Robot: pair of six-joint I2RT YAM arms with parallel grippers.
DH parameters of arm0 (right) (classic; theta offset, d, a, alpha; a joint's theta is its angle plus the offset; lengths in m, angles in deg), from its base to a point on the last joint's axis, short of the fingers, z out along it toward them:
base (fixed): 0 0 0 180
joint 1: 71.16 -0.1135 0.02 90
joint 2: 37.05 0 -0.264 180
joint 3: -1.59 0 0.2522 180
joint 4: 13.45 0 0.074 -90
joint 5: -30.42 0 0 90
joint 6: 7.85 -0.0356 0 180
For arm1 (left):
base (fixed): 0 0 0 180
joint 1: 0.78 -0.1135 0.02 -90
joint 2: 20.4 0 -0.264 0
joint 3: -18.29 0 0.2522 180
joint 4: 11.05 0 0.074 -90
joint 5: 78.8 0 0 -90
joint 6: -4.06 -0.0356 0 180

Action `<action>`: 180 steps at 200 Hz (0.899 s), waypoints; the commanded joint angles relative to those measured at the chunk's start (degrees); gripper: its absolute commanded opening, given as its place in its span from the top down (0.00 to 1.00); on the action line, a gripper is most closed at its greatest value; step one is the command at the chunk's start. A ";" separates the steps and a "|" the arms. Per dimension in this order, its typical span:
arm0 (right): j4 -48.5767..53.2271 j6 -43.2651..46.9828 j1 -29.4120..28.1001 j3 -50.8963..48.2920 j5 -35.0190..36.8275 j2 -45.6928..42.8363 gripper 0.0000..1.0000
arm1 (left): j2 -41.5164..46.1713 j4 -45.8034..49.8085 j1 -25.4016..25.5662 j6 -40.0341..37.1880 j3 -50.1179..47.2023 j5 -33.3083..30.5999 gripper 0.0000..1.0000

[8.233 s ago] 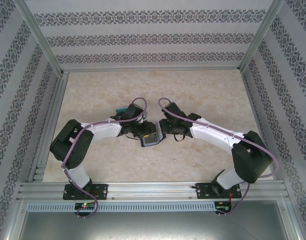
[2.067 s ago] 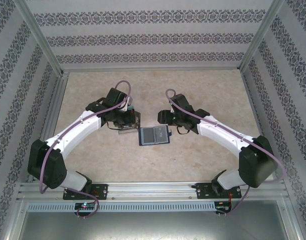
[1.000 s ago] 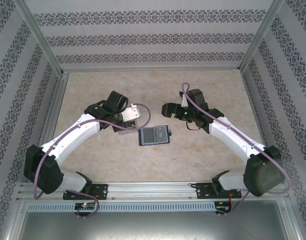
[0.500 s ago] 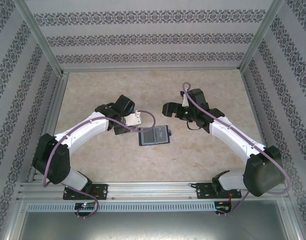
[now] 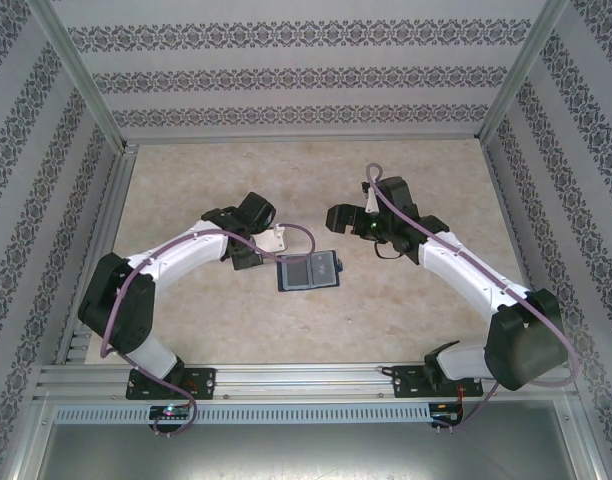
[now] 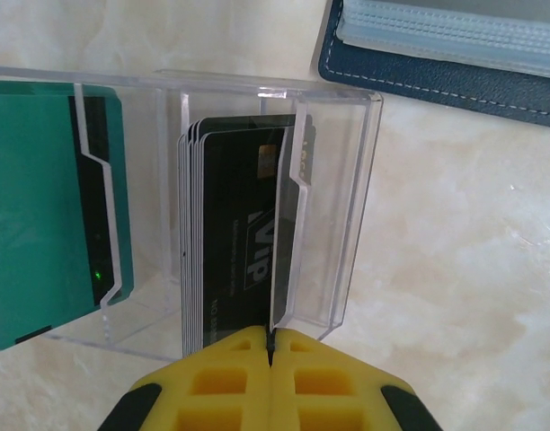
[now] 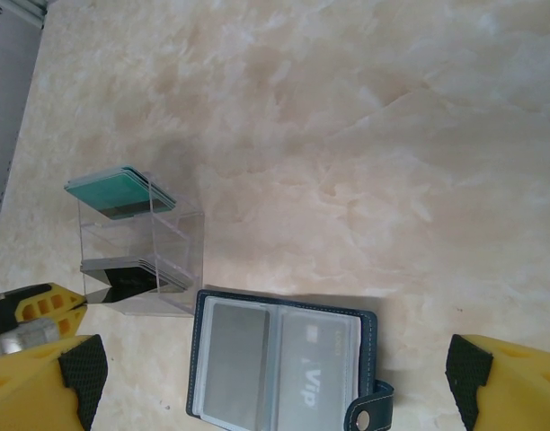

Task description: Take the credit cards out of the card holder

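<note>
One stiff, slick, light card [image 6: 235,260] I am pinching by its edge in my left pincer [image 6: 270,346], my right pincer [image 5: 336,217] hanging wide open over the wallet [image 6: 419,79].

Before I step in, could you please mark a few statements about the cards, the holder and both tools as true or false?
1. The card holder lies open on the table. True.
2. The left tool is wide open. False: the left tool is shut, pinching a black card at the clear box.
3. The right tool grips a card. False: the right tool is open and empty.
4. Teal cards and black cards stand in separate compartments of the clear box. True.
5. The card holder is empty. False: a VIP-marked card sits in one pocket.
</note>
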 commanded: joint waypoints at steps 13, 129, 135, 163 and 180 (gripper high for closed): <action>-0.12 0.56 0.87 -0.68 -0.81 0.50 0.02 | -1.55 -2.53 0.66 -0.05 1.14 -1.75 1.00; -0.01 0.12 1.05 -0.86 -2.74 0.83 0.02 | -3.27 -4.90 0.57 3.77 4.32 -6.73 0.76; 0.08 0.12 0.97 -0.86 -2.92 0.94 0.02 | -3.11 -4.01 0.57 4.89 5.20 -6.46 0.74; 0.90 -0.05 0.03 -0.76 -2.55 0.87 0.02 | -1.95 -0.60 0.57 12.90 8.91 -5.64 0.58; 1.67 -0.14 -1.46 -0.60 -1.28 0.97 0.03 | -0.76 -0.72 0.42 20.09 10.02 -7.04 0.44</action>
